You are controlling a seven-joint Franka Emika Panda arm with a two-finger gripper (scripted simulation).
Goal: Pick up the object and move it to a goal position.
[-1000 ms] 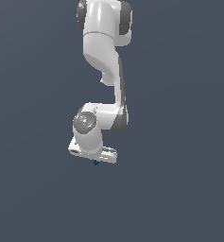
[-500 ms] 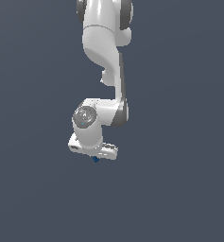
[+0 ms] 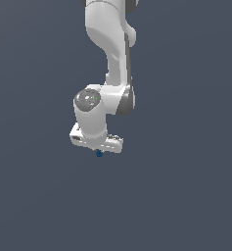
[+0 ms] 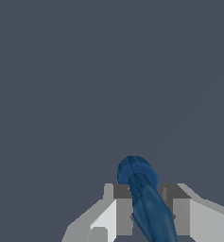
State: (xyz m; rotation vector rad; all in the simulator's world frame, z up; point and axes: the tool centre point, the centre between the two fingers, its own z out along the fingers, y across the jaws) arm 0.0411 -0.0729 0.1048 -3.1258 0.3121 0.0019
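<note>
A flat, featureless slate-grey expanse (image 3: 186, 196) fills both views from edge to edge; no seam, edge, wall or horizon shows in it, so it cannot be told where a floor or table ends and a backdrop begins, and nothing casts a visible shadow on it. Against it, in the exterior view, the white Panda arm (image 3: 112, 44) comes down from the top edge, its thick upper link narrowing into a forearm with a dark grey side panel, then bending at a rounded joint with a grey cap toward the exterior view's left. Below that joint sits the white hand body, a flat bar tilted slightly down toward the exterior view's right. The gripper (image 3: 99, 151) points downward from it, and its fingers are barely visible from this side. The object (image 3: 99, 153), a small dark blue piece, pokes out just under the hand. In the wrist view the object (image 4: 144, 198) shows as an elongated blue rod with a ribbed, rounded end, running between the two grey fingers (image 4: 123, 208), which sit close against its sides, so the pincer is clamped on it. The object touches nothing but the fingers.
</note>
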